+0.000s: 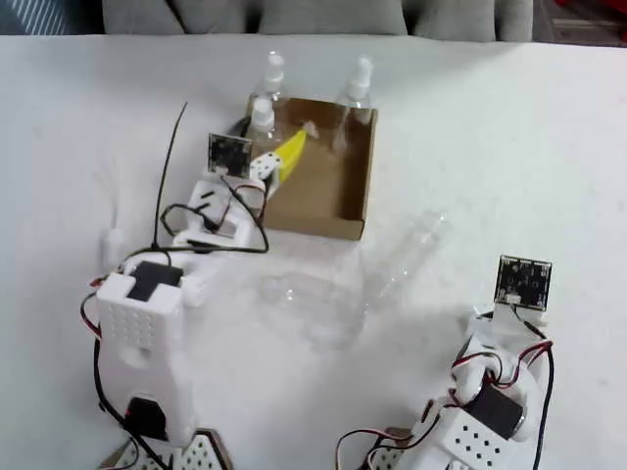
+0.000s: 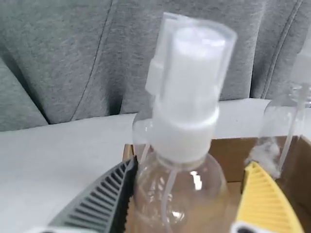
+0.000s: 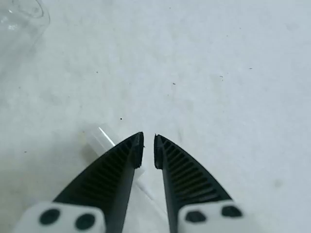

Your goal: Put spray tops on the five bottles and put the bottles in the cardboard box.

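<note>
Three bottles are capped. One bottle (image 2: pixel 180 194), spray top (image 2: pixel 187 82) on, stands upright between my left gripper's (image 2: pixel 192 167) grey and yellow fingers, which are open around its body in the cardboard box's (image 1: pixel 343 211) 10 o'clock corner. A second bottle (image 1: pixel 272 73) and a third bottle (image 1: pixel 359 83) stand at the box's 12 o'clock end. My right gripper (image 3: pixel 148 150), at the table's (image 1: pixel 490 117) 5 o'clock, has its fingers pressed almost together on nothing.
</note>
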You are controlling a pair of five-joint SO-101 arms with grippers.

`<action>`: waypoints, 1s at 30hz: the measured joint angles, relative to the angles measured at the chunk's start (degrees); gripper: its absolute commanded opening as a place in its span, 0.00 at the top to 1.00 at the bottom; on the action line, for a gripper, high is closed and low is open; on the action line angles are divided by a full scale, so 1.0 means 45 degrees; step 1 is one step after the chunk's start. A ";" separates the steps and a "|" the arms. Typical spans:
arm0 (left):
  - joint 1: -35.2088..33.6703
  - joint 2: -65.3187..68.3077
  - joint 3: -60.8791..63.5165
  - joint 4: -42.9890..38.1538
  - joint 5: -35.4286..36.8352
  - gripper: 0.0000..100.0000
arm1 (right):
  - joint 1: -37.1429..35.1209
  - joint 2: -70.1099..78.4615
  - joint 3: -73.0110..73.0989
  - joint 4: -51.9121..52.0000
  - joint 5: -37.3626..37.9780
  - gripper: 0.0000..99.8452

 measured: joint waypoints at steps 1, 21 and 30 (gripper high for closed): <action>0.0000 -0.0176 0.0195 0.0020 0.0000 0.67 | 0.0000 0.0000 0.0000 0.0000 0.0000 0.99; -0.0020 -0.8947 0.6369 0.2481 0.0000 0.68 | 0.0000 0.0000 0.0000 0.0000 0.0000 0.99; -0.0059 -1.4730 0.9612 0.5665 0.0000 0.68 | 0.0000 0.0000 0.0000 0.0000 0.0000 0.99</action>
